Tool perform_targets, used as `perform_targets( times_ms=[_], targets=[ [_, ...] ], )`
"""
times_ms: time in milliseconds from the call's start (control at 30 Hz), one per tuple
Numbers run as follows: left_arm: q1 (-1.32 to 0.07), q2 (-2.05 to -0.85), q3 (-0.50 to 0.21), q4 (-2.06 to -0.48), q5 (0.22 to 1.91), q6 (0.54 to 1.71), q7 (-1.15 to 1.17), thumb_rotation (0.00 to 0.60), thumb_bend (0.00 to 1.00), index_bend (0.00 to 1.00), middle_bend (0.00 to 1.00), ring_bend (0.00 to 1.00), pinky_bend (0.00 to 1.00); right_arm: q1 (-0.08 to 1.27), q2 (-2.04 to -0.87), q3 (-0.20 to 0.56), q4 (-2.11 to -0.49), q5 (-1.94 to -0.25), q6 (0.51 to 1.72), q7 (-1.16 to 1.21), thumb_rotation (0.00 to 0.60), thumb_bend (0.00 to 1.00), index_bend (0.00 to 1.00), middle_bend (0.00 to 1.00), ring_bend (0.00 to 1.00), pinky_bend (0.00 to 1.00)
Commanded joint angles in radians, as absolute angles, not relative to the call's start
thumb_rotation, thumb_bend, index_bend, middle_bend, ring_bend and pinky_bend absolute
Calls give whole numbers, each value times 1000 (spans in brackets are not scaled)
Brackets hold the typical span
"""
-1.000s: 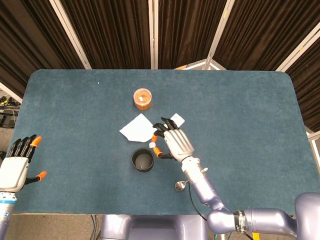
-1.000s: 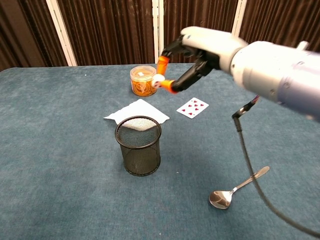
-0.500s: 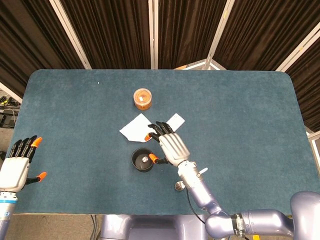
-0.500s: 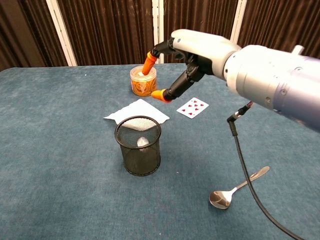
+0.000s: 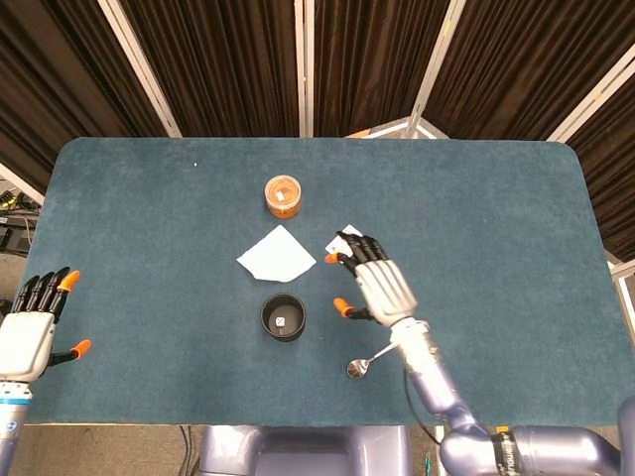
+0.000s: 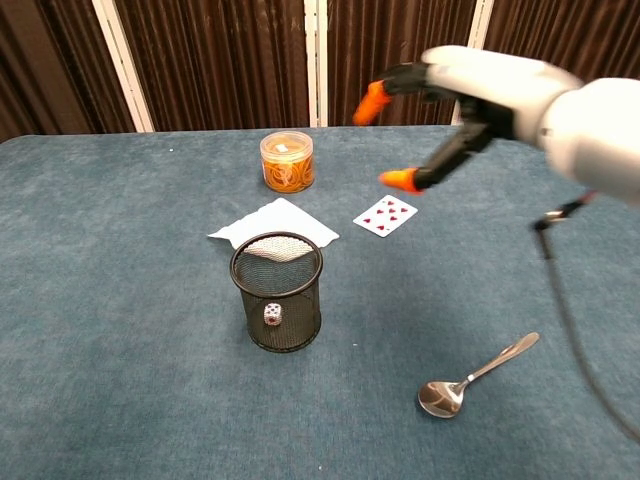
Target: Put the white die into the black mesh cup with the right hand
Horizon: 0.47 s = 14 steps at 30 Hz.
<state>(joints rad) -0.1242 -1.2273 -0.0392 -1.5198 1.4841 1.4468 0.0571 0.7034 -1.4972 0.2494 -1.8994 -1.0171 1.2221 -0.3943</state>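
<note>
The white die point(image 5: 281, 322) point(image 6: 272, 314) lies at the bottom of the black mesh cup point(image 5: 283, 316) point(image 6: 277, 303), which stands upright near the table's front middle. My right hand point(image 5: 374, 283) point(image 6: 470, 100) hovers to the right of the cup, well above the table, with its fingers spread and nothing in it. My left hand point(image 5: 35, 327) hovers above the table's front left corner, fingers apart and empty; only the head view shows it.
A white napkin point(image 5: 276, 255) point(image 6: 272, 220) lies just behind the cup. A playing card point(image 6: 385, 215) sits to its right, an orange-filled jar point(image 5: 283, 195) point(image 6: 286, 161) further back. A metal spoon point(image 5: 364, 364) point(image 6: 470, 380) lies at the front right.
The right hand pinched the die above the cup, let it go, and has swung away to the right. The die has dropped into the cup and settled on its bottom.
</note>
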Motion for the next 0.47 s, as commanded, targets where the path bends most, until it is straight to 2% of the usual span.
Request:
perform_targets(
  times_ms=[33, 267, 467],
  targets=[
    [-120, -1229, -40, -1518, 1489, 1456, 53, 600, 46, 0, 0, 0, 0, 630, -1422, 186, -1865, -1105, 1273, -342, 600, 213, 240, 2, 0, 0],
    [-105, -1228, -37, -1526, 1514, 1501, 44, 600, 45, 0, 0, 0, 0, 489, -1342, 64, -1783, -1271, 1402, -243, 600, 191, 68, 0, 0, 0],
    [-92, -1233, -28, -1514, 1534, 1528, 30, 600, 46, 0, 0, 0, 0, 372, -1306, -26, -1717, -1389, 1515, -162, 600, 190, 26, 0, 0, 0]
  ],
)
